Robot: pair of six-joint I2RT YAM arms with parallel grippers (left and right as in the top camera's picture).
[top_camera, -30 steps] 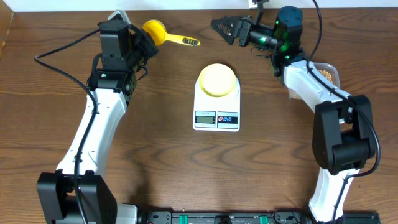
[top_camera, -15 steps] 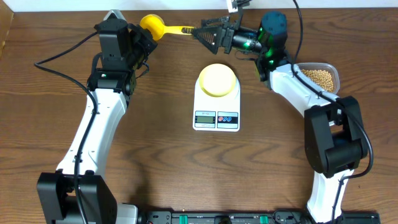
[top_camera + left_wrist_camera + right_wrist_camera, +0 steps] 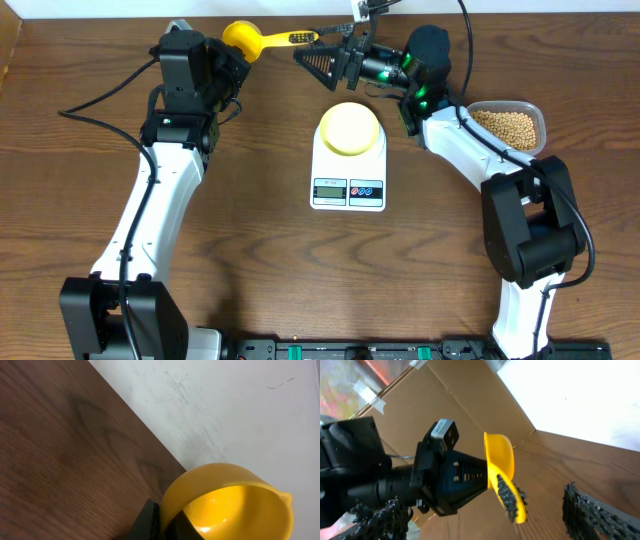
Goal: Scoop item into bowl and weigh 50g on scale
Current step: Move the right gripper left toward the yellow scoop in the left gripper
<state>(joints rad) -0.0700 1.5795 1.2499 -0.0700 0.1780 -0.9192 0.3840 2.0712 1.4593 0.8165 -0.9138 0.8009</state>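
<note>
Status: early stage, no transfer of material made. The scale [image 3: 348, 190] stands at the centre of the table with the bowl [image 3: 350, 128] seated on the far end of its platform; the bowl appears empty. All beans [image 3: 508, 125] lie in the clear tub [image 3: 541, 110] at the right, well apart from the bowl. The scoop [image 3: 243, 38] is held off the table at the far edge, left of centre. The left gripper [image 3: 228, 58] is pressed together on the rim of the scoop cup, and the left wrist view shows the cup interior bare. The right gripper [image 3: 318, 62] is spread wide, just beside the free end of the scoop handle. In the right wrist view the handle points between its fingers [image 3: 592, 507] without contact on either side. Judgement: a handover of the scoop from left to right is being set up. The right jaws must close on the handle before the left ones release. The scale display is too small to read, so whether it has been zeroed with the bowl in place cannot be told. Steps left:

- complete the handover
- carry the scoop to the tub
- load beans
- tip them into the bowl
- trim the amount until the target weight shows
</note>
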